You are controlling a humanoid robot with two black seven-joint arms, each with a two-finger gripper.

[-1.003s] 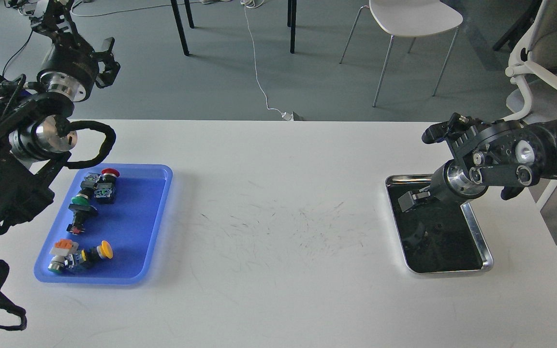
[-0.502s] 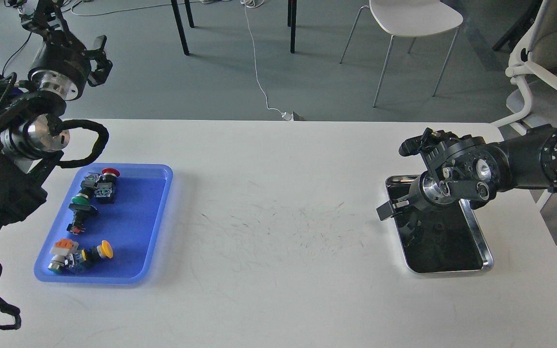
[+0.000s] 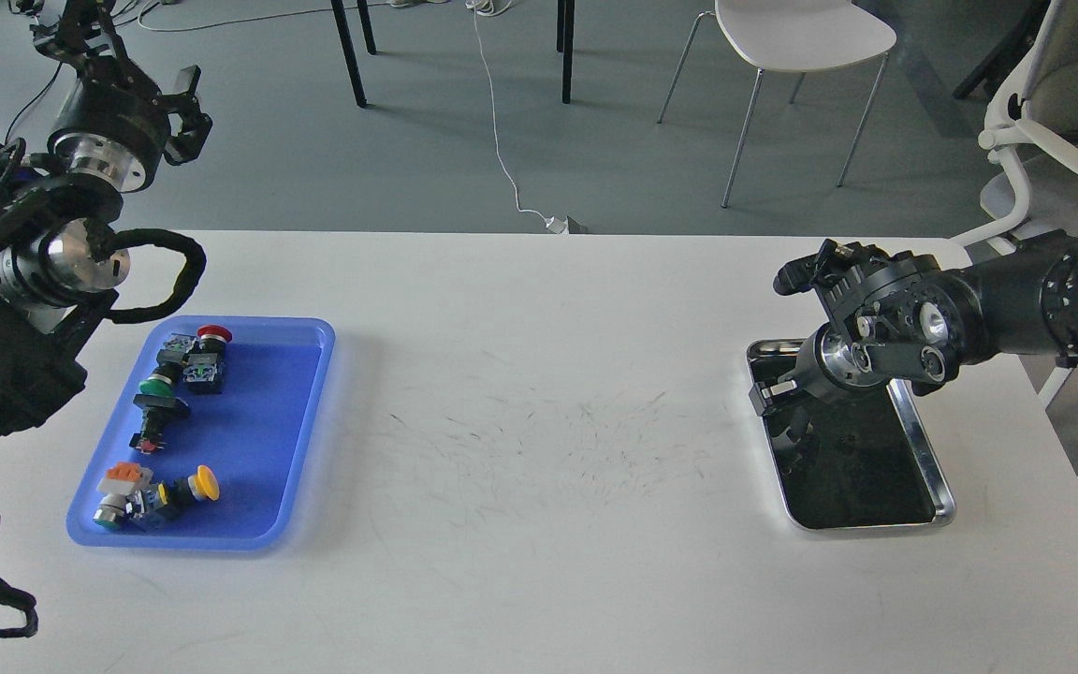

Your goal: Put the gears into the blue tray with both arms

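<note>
- Blue tray (image 3: 300, 412) at the left of the white table (image 3: 539, 562), flat, long side running away from the camera
- Push-button switches in it: red-capped one (image 3: 211, 335) near the far rim, green-capped one (image 3: 153, 386) just below, yellow-capped one (image 3: 205, 483) and orange-and-white one (image 3: 121, 479) near the close rim
- Steel tray (image 3: 934, 473) at the right of the table, well apart from the blue one, dark glossy bottom
- Gears: none clearly made out on that dark bottom; faint specks only, too small to tell
- Left arm entering from the left edge, raised above the far-left corner of the table, black corrugated cable (image 3: 174, 281) looping beside its silver joint
- Left gripper (image 3: 185, 117) up high, beyond the table's far edge, well clear of the blue tray; fingers dark and spread wide apart, so open
- Right arm entering from the right edge, reaching leftward over the steel tray
- Right gripper (image 3: 771, 393) hanging over the far-left corner of the steel tray, tilted down and left; fingers seen small and dark against the tray, so state not readable, and nothing seen held
- White chair (image 3: 801, 37) and office chair (image 3: 1054, 122) on the grey floor beyond the table
</note>
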